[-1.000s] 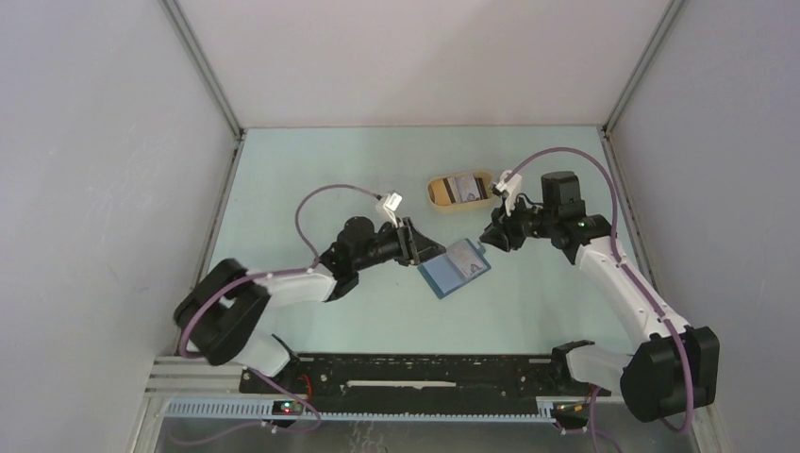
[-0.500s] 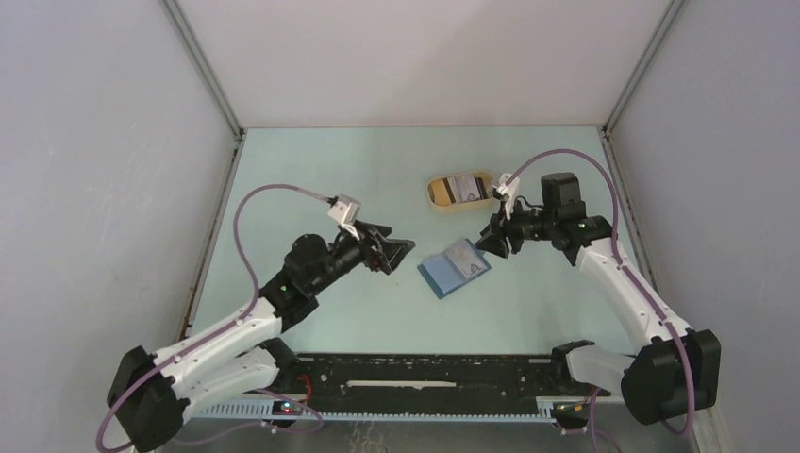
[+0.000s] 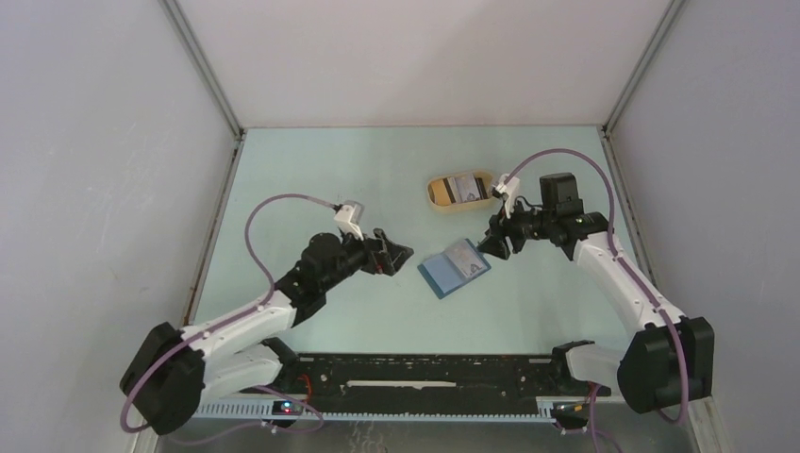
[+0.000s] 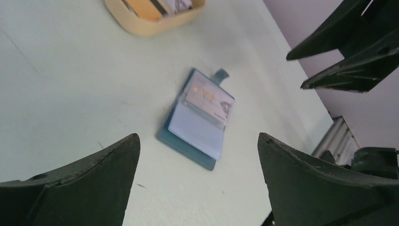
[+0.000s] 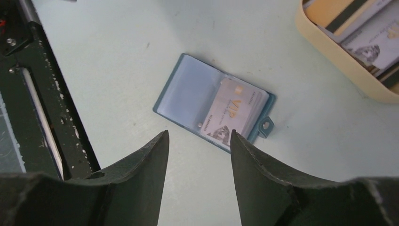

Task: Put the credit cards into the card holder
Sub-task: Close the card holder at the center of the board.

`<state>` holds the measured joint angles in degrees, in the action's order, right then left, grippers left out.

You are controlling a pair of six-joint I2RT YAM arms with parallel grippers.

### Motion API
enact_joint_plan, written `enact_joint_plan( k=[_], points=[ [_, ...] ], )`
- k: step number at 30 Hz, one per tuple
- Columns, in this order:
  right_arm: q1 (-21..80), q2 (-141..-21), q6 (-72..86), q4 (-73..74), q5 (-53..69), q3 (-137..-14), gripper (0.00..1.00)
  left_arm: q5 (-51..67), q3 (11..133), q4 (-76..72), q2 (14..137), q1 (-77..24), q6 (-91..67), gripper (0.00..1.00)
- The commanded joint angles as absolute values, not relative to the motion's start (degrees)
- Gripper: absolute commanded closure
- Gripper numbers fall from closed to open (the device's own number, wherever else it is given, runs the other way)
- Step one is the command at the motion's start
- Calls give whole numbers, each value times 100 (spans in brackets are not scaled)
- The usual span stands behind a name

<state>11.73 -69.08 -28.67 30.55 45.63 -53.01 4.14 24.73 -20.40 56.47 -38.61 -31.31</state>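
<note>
The card holder [image 3: 454,268] is seen lying open mid-worktop [image 3: 321,170], one card already sleeved. It is flanked by the left hand [image 3: 404,253] at 9 o'clock and the right hand [image 3: 489,247] at 3, both spread and empty. At 12 o'clock, more credit cards [image 3: 462,188] are kept in a tan tray [image 3: 436,198]. They are judged light, stiff and slick, best pinched by an exposed edge. Access is crowded by the rim, and bare worktop is seen around it.

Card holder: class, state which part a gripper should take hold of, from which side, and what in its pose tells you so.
Probably the snap tab. The card holder lies open and flat on the table, so its thin leaves offer little to pinch. The tab juts out beyond the half holding a card, on the side facing the open right gripper. Approach from there, low.
</note>
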Motion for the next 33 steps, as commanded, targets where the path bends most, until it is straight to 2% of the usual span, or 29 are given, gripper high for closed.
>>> enact_joint_plan(
  k=[1, 5, 14, 22, 33],
  points=[
    [1111, -7089, -2697, 2922, 4054, -5471, 39, 1261, 2280, -2948, 6376, -3852, -3940, 1],
    [1261, -7565, -2535, 2892, 3546, -5538, 38, 1344, 2458, -3162, 7088, -4101, -4131, 5],
    [1817, -8759, -2097, 3272, 3405, -5956, 40, 30, 3111, -2827, 8042, -5177, -4015, 16],
    [1792, -9432, -1672, 3363, 3100, -6225, 42, 17, 3165, -3054, 8213, -5223, -4122, 23],
    [1736, -9863, -1590, 3463, 2911, -6309, 44, 17, 3130, -3130, 8265, -5229, -4097, 25]
  ],
)
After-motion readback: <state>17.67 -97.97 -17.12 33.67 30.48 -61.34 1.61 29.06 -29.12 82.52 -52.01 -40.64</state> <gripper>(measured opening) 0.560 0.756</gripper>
